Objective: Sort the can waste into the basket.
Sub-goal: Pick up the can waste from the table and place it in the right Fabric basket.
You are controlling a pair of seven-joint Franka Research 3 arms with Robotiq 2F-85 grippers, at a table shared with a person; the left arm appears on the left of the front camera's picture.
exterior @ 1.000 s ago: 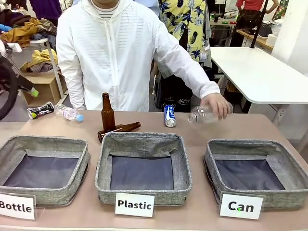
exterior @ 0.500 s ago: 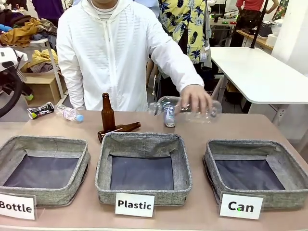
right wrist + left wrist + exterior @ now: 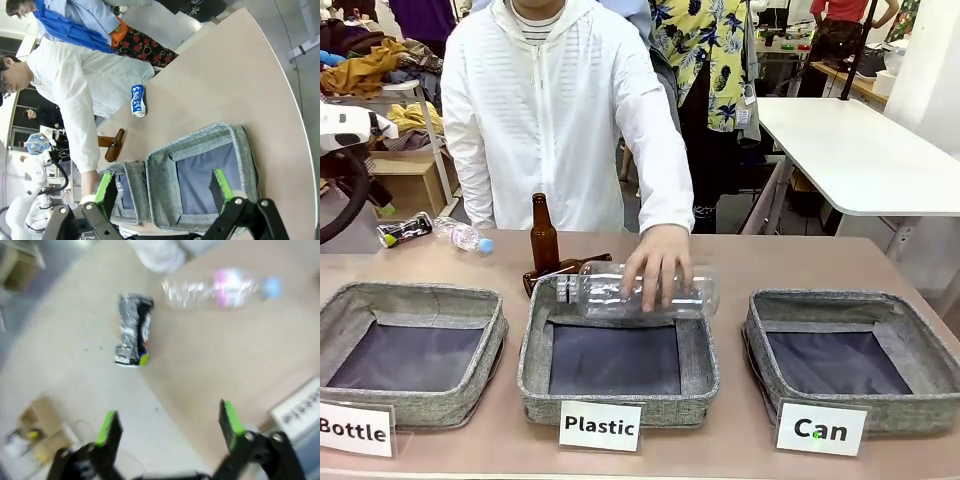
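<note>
Person's hand (image 3: 658,270) has carried clear bottle (image 3: 600,292) over Plastic basket (image 3: 533,352)

We seem to be in a robot lab or workroom, not a home. Our table (image 3: 880,262) carries three grey baskets (image 3: 440,405) (image 3: 535,350) (image 3: 830,298) with printed cards (image 3: 600,425) for sorting waste. Behind it we see a white work table (image 3: 860,150), a cardboard box (image 3: 415,185), heaped clothes (image 3: 365,65) on a shelf, and several people (image 3: 705,60) standing about.

Table (image 3: 790,265) carries three baskets (image 3: 910,410), bottles (image 3: 543,238), black can (image 3: 404,230) and blue can (image 3: 138,100).
</note>
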